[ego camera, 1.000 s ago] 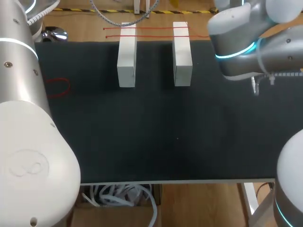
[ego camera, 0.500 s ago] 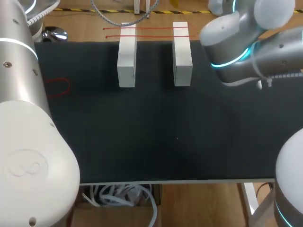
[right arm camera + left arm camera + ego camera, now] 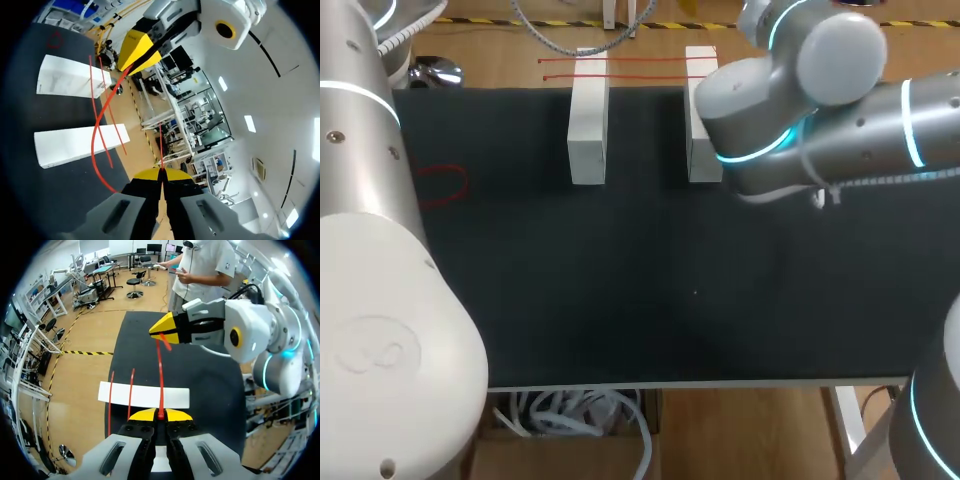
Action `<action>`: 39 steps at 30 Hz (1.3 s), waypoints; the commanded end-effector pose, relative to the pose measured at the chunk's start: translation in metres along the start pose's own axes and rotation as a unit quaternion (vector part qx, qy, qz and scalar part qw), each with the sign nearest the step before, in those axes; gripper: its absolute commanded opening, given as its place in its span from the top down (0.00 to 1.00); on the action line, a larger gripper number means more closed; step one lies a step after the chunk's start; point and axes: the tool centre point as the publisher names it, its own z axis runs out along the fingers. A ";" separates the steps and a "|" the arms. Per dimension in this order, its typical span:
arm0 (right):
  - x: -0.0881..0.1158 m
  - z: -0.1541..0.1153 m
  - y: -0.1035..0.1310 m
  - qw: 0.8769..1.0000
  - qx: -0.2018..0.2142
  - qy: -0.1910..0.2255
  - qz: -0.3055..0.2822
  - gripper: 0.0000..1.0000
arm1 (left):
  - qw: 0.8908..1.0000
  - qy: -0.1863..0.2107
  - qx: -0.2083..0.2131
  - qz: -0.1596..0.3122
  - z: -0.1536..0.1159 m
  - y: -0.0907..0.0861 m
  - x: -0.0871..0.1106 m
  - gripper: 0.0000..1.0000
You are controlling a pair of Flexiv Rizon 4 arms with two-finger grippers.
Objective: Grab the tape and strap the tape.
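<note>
You had the red tape (image 3: 160, 375) pinched at both ends, your left gripper (image 3: 160, 415) closed tight on one end and your right gripper (image 3: 161, 175) closed tight on the other. Its long axis curved from one pair of jaws to the other, apparently over the white blocks (image 3: 588, 120), bowing slack in the right wrist view. Below lay the black mat (image 3: 620, 280), where two more red strips (image 3: 630, 60) already crossed both blocks, near the right arm (image 3: 790, 100).
</note>
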 end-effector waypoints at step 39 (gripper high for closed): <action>0.007 0.017 0.049 0.996 0.029 -0.079 -0.016 1.00 | 1.000 0.002 -0.003 -0.001 -0.001 -0.001 -0.001 1.00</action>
